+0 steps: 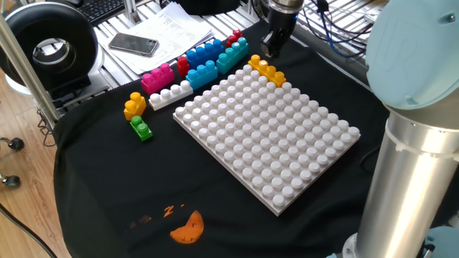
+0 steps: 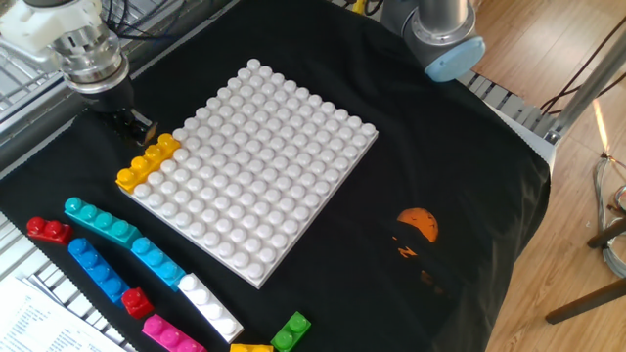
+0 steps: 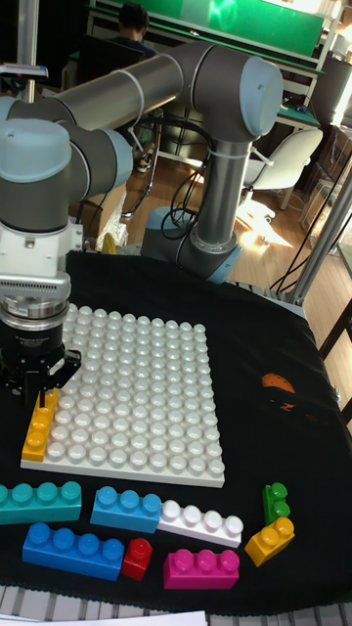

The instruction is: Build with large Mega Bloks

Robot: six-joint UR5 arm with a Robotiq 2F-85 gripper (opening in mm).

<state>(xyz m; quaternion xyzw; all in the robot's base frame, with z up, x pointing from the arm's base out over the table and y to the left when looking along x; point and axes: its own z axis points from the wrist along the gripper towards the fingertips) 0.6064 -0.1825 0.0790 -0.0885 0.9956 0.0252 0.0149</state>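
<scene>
The long orange-yellow brick (image 1: pixel 267 71) sits pressed along one edge of the white studded baseplate (image 2: pixel 256 166), at a corner. The gripper (image 2: pixel 130 125) hangs just above that brick's end, apart from it, holding nothing; its fingers (image 3: pixel 46 398) stand slightly apart (gap narrow). On the black-clothed worktop (image 1: pixel 107 186) beside the plate lie loose bricks: cyan (image 2: pixel 101 224), blue (image 2: pixel 95 268), red (image 2: pixel 47 230), white (image 3: pixel 200 522), pink (image 3: pixel 201 568), green (image 1: pixel 141 129) and a short yellow one (image 1: pixel 134 105).
</scene>
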